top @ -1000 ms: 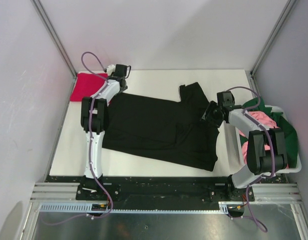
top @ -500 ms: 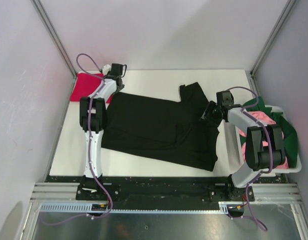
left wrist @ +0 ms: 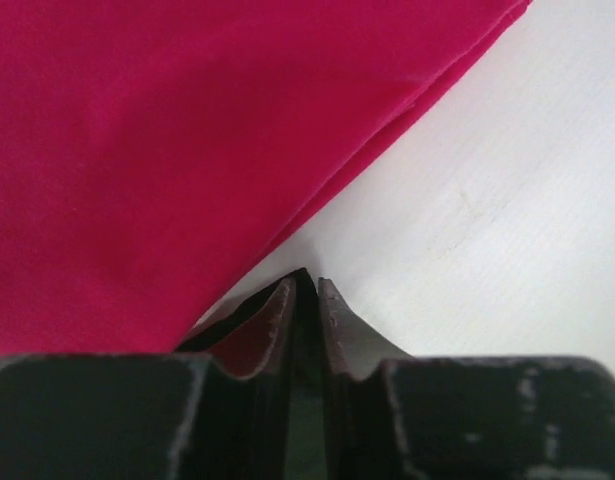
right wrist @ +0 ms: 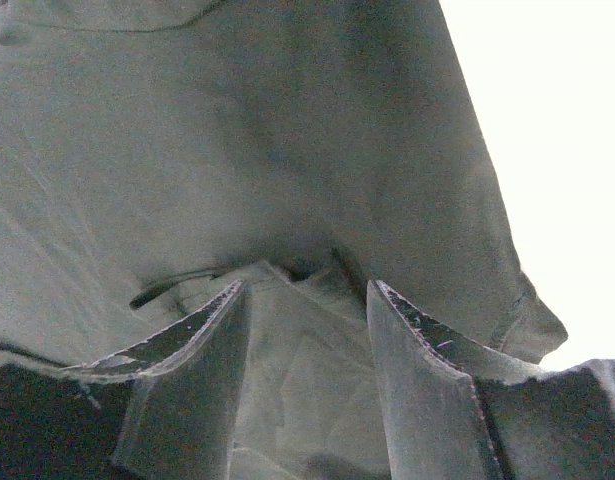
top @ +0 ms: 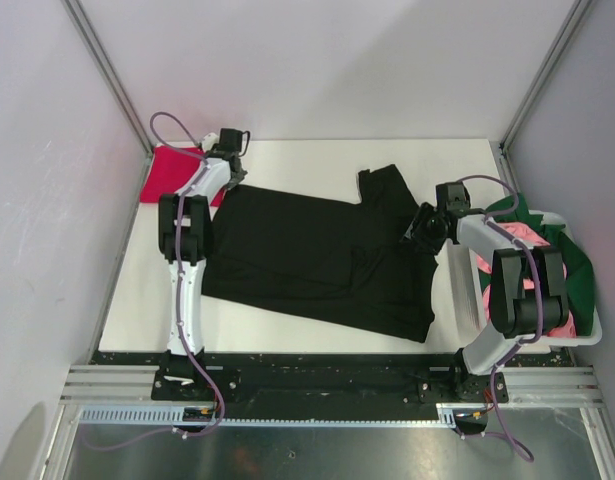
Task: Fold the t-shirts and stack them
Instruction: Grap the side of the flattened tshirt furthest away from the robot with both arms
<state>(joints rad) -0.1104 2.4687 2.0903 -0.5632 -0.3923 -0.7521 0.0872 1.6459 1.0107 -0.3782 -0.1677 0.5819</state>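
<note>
Your black t-shirt (top: 307, 255) lies spread across the middle of the white surface (top: 287, 160), one sleeve sticking out toward the far edge. At its right edge the right end effector (top: 419, 228) is down on the cloth. The wrist view shows its jaws set well apart, with a ruck of the black fabric (right wrist: 237, 150) bunched between the fingers (right wrist: 202, 340) and nothing pinched.

The crimson t-shirt (top: 170, 172) sits folded in the far left corner, just beside the black one's corner. The left end effector (top: 230, 168) hangs over that spot. Up close its jaws (left wrist: 307, 283) are nearly together, only a thin slit between them, beside the crimson hem (left wrist: 167, 150). You cannot tell whether any cloth is caught in that slit.

To your right, the white basket (top: 587, 340) holds the pink t-shirt (top: 532, 235) and the dark green t-shirt (top: 579, 262) (the green one is draped over the rim).
</note>
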